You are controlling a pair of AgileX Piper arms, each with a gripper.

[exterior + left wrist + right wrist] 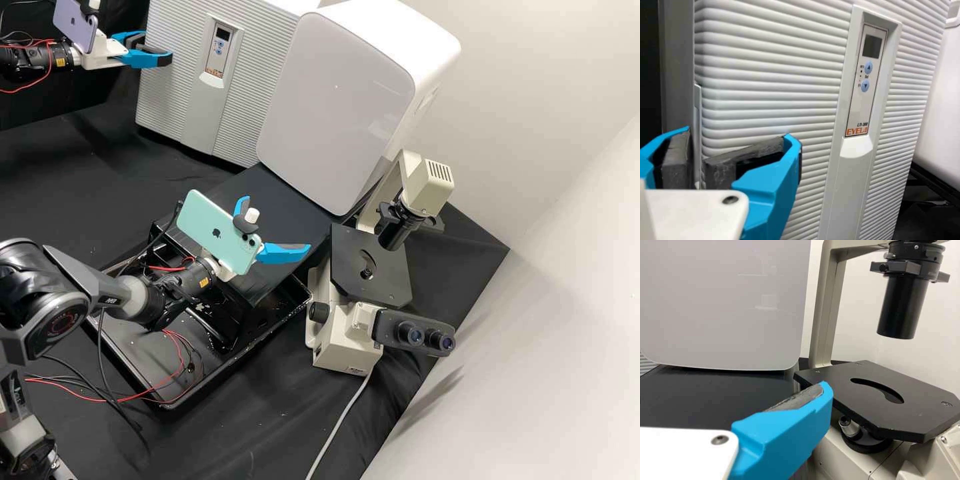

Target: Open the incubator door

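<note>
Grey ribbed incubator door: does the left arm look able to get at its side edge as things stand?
Probably yes: the left gripper is open close by the side edge of the incubator door, and nothing seems to stand between them. Whether its grip would catch there is unclear.

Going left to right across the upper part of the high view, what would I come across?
Purple phone, left gripper, incubator, white cabinet.
</note>
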